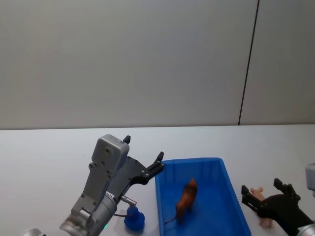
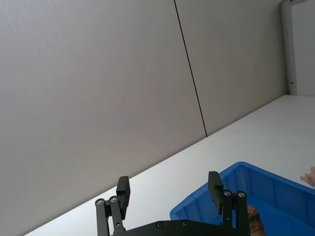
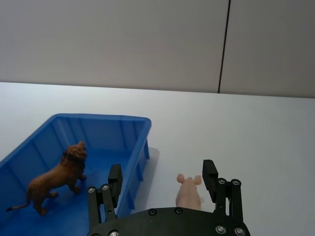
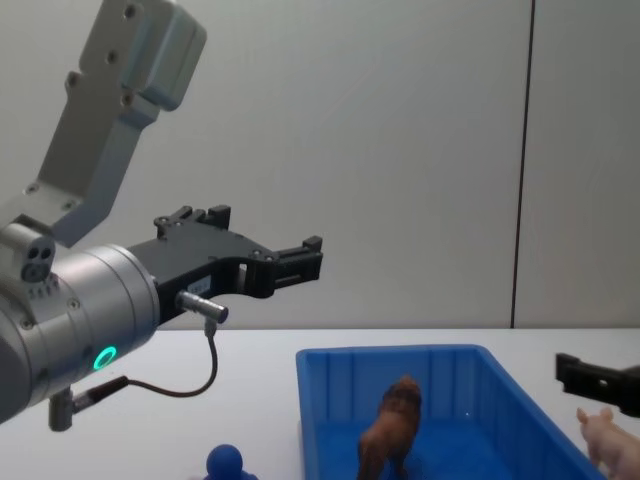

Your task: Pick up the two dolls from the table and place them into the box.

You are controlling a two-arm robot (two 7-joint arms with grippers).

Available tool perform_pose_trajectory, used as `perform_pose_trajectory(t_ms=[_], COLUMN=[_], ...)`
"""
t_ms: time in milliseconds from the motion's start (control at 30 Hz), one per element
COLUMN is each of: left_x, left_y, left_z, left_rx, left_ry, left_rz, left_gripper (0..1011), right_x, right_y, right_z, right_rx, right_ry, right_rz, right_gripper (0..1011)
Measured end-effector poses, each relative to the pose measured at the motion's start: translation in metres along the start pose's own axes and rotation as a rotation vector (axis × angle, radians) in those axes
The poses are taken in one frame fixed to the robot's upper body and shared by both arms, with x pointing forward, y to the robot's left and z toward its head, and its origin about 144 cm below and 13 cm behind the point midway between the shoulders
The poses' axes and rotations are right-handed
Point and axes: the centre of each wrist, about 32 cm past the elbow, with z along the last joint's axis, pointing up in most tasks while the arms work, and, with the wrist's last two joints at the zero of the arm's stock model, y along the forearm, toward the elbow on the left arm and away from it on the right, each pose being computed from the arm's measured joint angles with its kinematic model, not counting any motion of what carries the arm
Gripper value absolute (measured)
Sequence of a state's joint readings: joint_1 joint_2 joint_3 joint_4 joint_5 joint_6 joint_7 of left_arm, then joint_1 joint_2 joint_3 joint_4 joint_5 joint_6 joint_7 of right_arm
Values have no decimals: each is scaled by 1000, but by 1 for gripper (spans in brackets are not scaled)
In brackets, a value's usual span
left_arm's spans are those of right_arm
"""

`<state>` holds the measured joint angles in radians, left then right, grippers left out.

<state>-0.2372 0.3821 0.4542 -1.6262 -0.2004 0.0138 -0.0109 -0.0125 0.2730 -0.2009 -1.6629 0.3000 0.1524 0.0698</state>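
The blue box (image 1: 192, 161) sits on the white table right of centre. The brown doll (image 1: 187, 199), a shaggy lion, stands inside it, also seen in the right wrist view (image 3: 56, 179) and the chest view (image 4: 392, 430). The pale pink doll (image 1: 266, 222) lies on the table just right of the box (image 3: 98, 118). My right gripper (image 1: 261, 186) is open over it, and the pink doll (image 3: 189, 194) shows between its fingers. My left gripper (image 1: 143, 147) is open and holds nothing, raised above the table beside the box's left far corner (image 2: 231, 172).
A small blue knobbed object (image 1: 134, 219) stands on the table left of the box, under my left arm. A grey wall runs behind the table. Bare white tabletop lies beyond the box and to the far left.
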Motion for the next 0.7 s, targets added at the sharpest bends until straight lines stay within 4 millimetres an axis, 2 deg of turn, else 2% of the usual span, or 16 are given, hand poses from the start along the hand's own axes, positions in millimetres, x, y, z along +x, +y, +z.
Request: perform_pose_trajectory(t_ms=[333,700], left_x=[0,0], left_y=[0,0], left_z=[0,0], left_rx=[0,0], left_ry=[0,0], left_rz=[0,0], left_gripper=[1001,1001], right_x=[8,12], right_y=[-5,1], right_z=[-10,-25], right_rx=[-37,-87], right_ry=[8,14], right_rz=[-41,-52], right_gripper=[1001,1001])
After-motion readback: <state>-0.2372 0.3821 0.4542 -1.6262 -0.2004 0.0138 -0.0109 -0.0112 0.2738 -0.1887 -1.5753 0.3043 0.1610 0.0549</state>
